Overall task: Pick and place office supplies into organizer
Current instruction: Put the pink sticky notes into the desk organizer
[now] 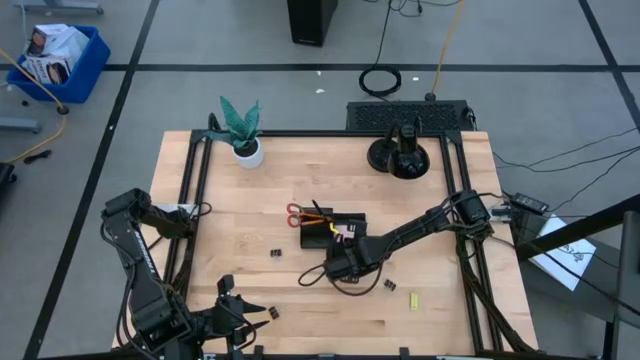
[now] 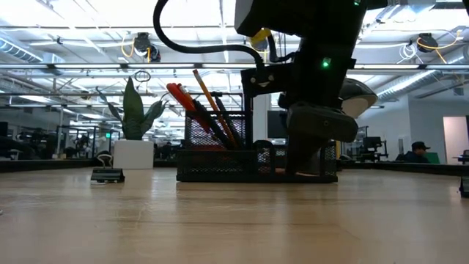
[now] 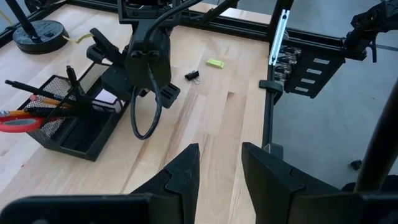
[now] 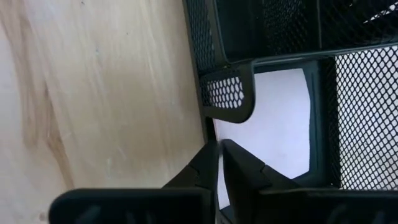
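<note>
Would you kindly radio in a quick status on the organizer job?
Right gripper nearly shut, over organizer compartment. Left gripper open, waiting at near-left corner. Binder clip still loose on table.

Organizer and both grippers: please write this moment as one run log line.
right gripper: nearly shut, above sticky-note pad in organizer | left gripper: open, waiting at table's near edge

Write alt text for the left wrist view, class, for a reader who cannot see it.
The right hand hangs over a black mesh organizer holding pens, pencils and red scissors. A binder clip and a small yellow-green piece lie loose on the wooden table.
</note>
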Available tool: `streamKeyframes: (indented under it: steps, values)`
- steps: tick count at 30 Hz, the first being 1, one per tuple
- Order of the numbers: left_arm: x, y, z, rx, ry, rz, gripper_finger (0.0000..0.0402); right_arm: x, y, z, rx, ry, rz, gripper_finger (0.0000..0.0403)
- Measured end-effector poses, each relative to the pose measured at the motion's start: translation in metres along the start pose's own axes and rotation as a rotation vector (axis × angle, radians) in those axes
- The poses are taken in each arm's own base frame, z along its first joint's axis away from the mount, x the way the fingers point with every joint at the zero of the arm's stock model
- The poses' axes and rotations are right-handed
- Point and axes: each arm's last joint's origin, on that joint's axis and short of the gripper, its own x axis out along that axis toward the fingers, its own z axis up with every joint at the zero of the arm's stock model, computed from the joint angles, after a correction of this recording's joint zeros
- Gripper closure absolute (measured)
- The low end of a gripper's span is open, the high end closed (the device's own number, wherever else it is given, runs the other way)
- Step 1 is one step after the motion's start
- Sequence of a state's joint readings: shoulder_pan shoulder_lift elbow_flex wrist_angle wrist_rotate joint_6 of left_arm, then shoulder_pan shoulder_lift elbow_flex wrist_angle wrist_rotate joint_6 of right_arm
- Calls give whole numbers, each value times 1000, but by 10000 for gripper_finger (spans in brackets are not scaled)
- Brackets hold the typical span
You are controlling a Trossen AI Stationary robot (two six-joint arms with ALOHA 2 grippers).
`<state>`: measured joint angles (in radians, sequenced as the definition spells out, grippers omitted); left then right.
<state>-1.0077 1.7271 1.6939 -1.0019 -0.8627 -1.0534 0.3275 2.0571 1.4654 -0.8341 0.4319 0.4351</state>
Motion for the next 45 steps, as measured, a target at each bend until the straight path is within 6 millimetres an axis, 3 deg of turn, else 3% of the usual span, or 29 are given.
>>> streamKeyframes:
  steps: [33, 45]
  values:
    - [0, 0, 0, 4, 1, 0, 277, 0, 0, 1, -42, 29, 92, 371]
    - [0, 0, 0, 4, 1, 0, 277, -1, 2, 1, -44, 36, 123, 285]
